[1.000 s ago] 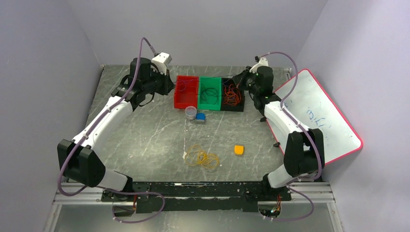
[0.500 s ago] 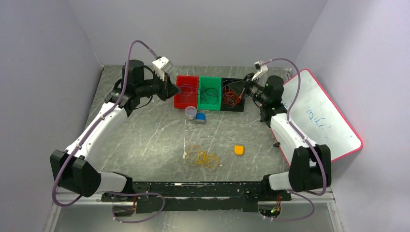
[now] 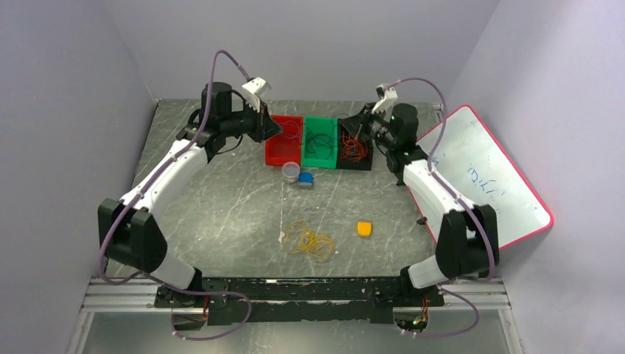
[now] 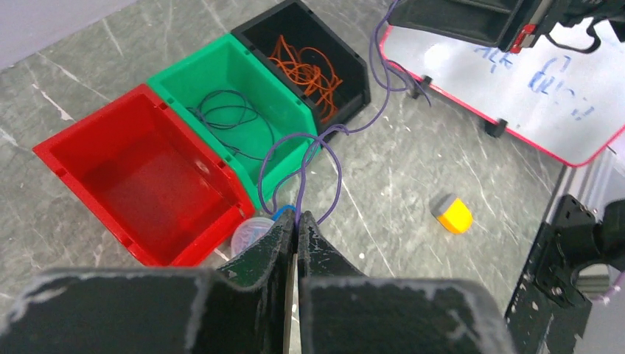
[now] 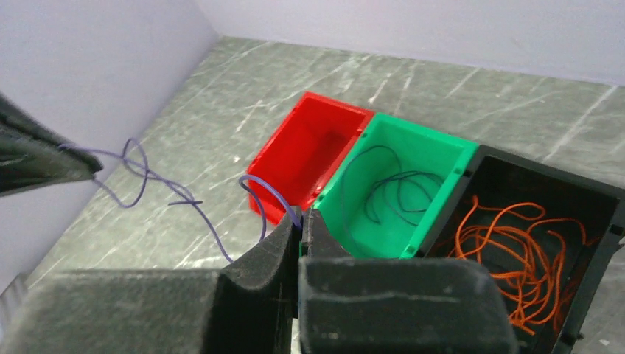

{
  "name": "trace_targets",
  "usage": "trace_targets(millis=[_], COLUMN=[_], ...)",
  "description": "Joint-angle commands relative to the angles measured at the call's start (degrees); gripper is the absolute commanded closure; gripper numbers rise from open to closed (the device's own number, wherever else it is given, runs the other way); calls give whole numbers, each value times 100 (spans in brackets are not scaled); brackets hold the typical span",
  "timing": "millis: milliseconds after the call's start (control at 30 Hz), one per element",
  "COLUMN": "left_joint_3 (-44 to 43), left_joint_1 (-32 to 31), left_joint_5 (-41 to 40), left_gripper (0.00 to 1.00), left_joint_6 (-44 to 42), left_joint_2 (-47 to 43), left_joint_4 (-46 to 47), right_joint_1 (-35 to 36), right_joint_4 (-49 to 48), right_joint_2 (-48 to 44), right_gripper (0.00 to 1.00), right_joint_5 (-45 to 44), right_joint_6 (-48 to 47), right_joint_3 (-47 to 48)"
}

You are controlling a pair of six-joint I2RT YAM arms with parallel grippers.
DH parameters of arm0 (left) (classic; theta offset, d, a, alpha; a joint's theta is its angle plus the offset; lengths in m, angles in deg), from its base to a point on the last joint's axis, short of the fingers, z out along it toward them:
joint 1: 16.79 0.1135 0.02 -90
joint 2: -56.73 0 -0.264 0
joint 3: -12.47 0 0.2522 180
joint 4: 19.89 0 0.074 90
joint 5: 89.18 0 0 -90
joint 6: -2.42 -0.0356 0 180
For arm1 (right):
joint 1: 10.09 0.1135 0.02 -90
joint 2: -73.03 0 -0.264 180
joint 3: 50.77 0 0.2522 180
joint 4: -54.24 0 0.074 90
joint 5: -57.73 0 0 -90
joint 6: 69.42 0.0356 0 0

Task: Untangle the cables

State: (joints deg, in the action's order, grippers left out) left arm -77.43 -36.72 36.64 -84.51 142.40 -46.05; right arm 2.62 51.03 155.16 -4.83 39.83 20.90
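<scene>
While one purple cable is held in the air, pinched in both the closed left gripper and the closed right gripper, sorting is judged underway. Further untangling is called for next.
Counted: three bins, two grippers, one yellow bundle.

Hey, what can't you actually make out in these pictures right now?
Top view: stretched purple cable, too thin to trace.
Left wrist view: clear cup, mostly hidden behind the left gripper.
Right wrist view: black bin, cut by the right edge.
Whiteboard writing: too small from above, blurred in the left wrist view.
</scene>
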Motion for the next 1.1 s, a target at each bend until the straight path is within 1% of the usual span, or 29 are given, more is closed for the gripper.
trace_targets(millis=[0,133,300,400,500,633,733,967,1067], left_joint_3=[-608,-1076,-1462,-1657,-1865,-2010,-2039,-2176,-2278], left_joint_1=[26,-43,-81,-80,-86,-112,-204,-409,-450], left_joint_5=[-329,-694,-1217,-1433,-1493,-1388,-1383,-1438,-1484], left_gripper=[93,93,93,93,93,93,93,93,93], left_joint_6=[158,138,197,196,155,122,60,9,25], left_joint_2=[473,947,1339,1534,1742,1965,2039,2240,2340], left_joint_4=[140,-60,-204,-328,-507,-632,-665,-725,-757], right_joint_1=[218,445,673,800,859,882,879,878,876], right_joint_4=[238,425,586,726,794,842,889,1047,1165], right_joint_2=[785,1809,2841,3306,3751,3881,3812,3595,3542], right_gripper=[100,100,100,100,100,100,100,100,95], right_joint_5=[-904,-1347,-1497,-1584,-1641,-1960,-2202,-2443,-2437], right_joint_6=[-43,-156,-305,-426,-445,-444,-539,-729,-808], right_joint_3=[697,1509,2463,2967,3245,3222,3072,2794,2757])
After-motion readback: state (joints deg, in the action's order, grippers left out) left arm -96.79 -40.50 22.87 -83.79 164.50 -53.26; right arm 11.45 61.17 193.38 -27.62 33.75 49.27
